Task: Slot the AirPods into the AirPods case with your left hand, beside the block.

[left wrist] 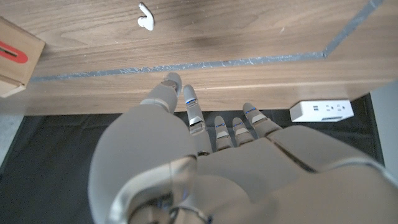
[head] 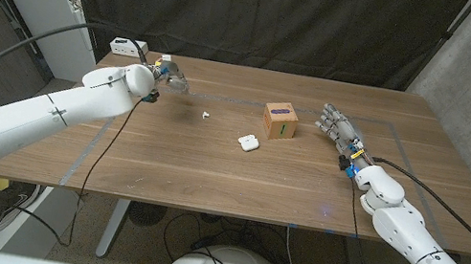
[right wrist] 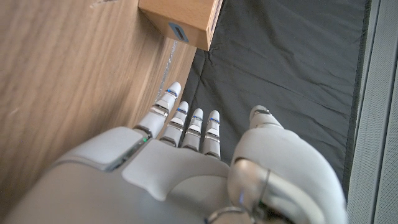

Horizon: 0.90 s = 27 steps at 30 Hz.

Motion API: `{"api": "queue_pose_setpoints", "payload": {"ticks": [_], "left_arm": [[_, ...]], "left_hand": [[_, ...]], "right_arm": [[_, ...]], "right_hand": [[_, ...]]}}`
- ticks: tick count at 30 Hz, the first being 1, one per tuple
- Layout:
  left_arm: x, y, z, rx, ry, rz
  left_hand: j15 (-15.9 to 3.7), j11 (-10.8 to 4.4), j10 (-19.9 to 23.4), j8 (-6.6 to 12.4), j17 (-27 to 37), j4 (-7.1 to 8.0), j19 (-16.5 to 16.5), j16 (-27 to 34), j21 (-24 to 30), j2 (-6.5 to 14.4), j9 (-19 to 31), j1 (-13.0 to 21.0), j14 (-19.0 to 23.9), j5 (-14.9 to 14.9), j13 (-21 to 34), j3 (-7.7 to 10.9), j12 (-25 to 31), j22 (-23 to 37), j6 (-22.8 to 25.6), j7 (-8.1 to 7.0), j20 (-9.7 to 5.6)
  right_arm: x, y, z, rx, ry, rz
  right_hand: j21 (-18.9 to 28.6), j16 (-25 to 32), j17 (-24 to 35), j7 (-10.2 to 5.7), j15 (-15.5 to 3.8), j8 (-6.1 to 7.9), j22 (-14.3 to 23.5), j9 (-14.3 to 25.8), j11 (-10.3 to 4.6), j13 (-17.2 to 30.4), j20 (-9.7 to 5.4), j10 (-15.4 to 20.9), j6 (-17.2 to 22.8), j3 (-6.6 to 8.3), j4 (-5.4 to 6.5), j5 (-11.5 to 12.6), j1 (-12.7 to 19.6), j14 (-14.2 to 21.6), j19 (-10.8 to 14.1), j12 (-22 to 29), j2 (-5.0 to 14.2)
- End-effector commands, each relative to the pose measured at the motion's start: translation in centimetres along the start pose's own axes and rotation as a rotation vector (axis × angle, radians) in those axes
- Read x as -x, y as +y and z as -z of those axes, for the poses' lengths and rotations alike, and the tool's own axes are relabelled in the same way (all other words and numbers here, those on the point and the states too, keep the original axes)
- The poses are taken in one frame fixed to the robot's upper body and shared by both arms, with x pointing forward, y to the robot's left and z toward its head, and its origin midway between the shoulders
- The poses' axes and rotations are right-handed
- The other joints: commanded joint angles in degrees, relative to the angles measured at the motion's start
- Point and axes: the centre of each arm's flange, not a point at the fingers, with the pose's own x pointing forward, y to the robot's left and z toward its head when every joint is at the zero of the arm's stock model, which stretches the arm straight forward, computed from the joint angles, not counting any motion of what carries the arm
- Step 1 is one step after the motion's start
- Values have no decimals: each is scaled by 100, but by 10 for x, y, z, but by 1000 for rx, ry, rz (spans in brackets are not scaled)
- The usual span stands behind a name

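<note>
A small white AirPod (head: 204, 115) (left wrist: 145, 17) lies loose on the wooden table (head: 211, 162). The white AirPods case (head: 247, 141) sits near the table's middle, just left of and nearer than the wooden block (head: 279, 120) (left wrist: 17, 55) (right wrist: 181, 20). My left hand (head: 168, 74) (left wrist: 205, 149) hovers over the far left of the table, fingers apart, holding nothing, a short way left of the AirPod. My right hand (head: 337, 128) (right wrist: 186, 143) stands at the right of the block with its fingers stretched out and holds nothing.
A white power strip (head: 124, 45) (left wrist: 321, 111) lies at the far left corner of the table, close behind my left hand. Blue tape lines (head: 91, 150) mark a rectangle on the tabletop. A dark curtain hangs behind the table.
</note>
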Motion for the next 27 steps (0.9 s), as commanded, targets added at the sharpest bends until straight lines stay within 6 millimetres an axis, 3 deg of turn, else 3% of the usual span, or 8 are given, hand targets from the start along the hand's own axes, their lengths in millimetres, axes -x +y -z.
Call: {"api": "queue_pose_setpoints", "payload": {"ticks": [1, 8, 18, 27], "left_arm": [[2, 25, -38, -259, -6, -30], [-11, 28, -49, -335, -25, 20], [-34, 21, -50, -370, -26, 119], [-47, 3, -45, -376, -52, 133]], "left_hand": [[-38, -76, 2, 58, 10, 6, 3, 47, 15, -42, 9, 37, -56, -3, -31, -63, 8, 16, 139, -297, 47], [-75, -100, 18, 82, 8, -7, 27, 52, 34, -34, 3, 98, -69, 9, -63, -94, 20, 18, 261, -469, 55], [-92, -158, 98, 120, 7, 17, 34, 61, 40, -141, -24, 83, -62, 45, -103, -220, 54, 18, 466, -508, 65], [-196, -186, 207, 128, 6, 42, 110, 99, 70, -254, -25, 81, 55, 121, -139, -363, 97, 20, 564, -357, 36]], "right_arm": [[0, 3, -2, 1, 44, -75], [3, 5, 0, 1, 65, -101], [3, 8, 2, -4, 80, -118], [0, 10, 2, -5, 78, -120]], "right_hand": [[-6, 6, 26, -8, -346, 9, 17, 21, 35, 22, 14, -8, 7, -36, -26, -16, -60, -31, -49, 8, -14], [-3, 12, 32, 7, -335, 7, 17, 22, 37, 27, 42, -14, 4, -71, -18, -27, -127, -37, -66, 12, -36], [1, 19, 35, -1, -336, 14, 16, 23, 39, 32, 68, -14, 24, -92, -19, -32, -181, -38, -82, 20, -37], [4, 25, 35, 4, -335, 14, 16, 24, 50, 35, 81, 6, 28, -107, -19, -36, -221, -29, -89, 32, -44]]}}
